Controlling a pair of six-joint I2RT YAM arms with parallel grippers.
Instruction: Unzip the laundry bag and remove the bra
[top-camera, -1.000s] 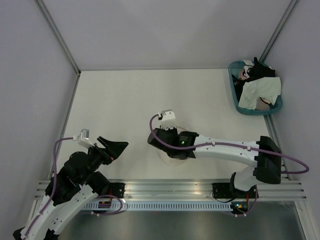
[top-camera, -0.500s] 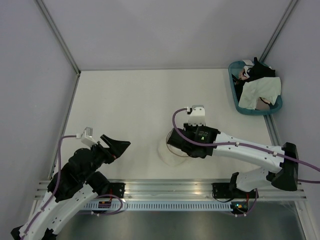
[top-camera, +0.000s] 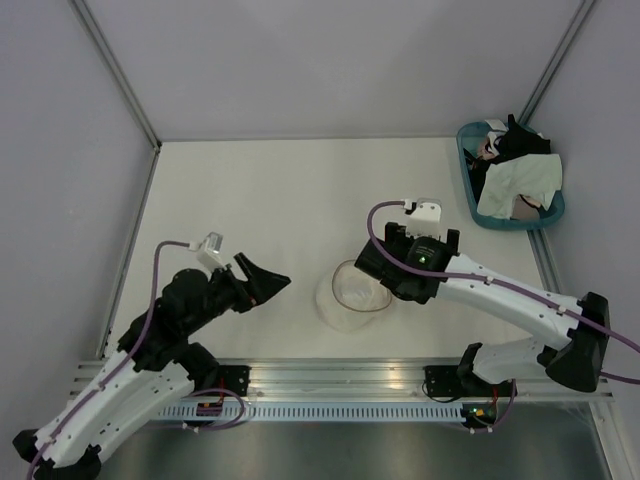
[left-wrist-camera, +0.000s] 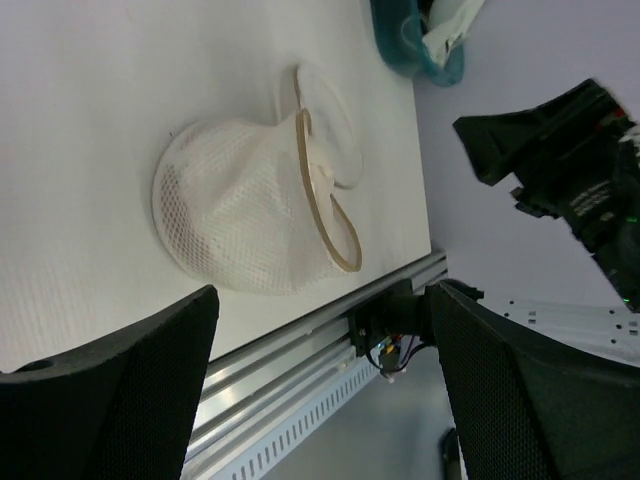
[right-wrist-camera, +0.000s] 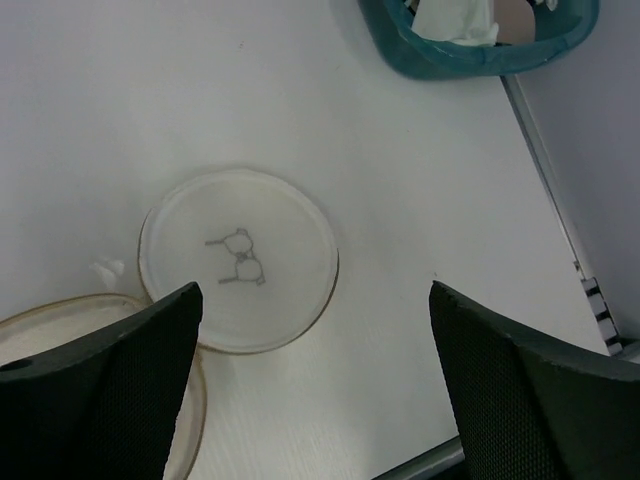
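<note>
At the left of the table (top-camera: 260, 190), the left gripper (top-camera: 268, 283) hovers high over the surface with its jaws spread wide and nothing between them, its fingers pointing toward the laundry bag (top-camera: 350, 295) and stopping short of it. The bag lies near the front edge, between the two arms, tipped on its side. Its cream mesh dome (left-wrist-camera: 235, 215) bulges toward the left arm, and its tan rim (left-wrist-camera: 325, 215) stands open on the far side. The mesh is too dense to see through from the left wrist view, so whether the bra is inside cannot be told. Just to the right, the round lid (right-wrist-camera: 238, 260) lies flat on the table with its small dark drawing facing up, one edge meeting the bag's rim. The right gripper (top-camera: 397, 277) hangs directly over that lid with its jaws fully apart, holding nothing and well clear of the lid. At the far right corner sits the teal basket (top-camera: 468, 170), holding a white-and-pale-green cloth (top-camera: 515, 185) and a black garment (top-camera: 520, 140).
</note>
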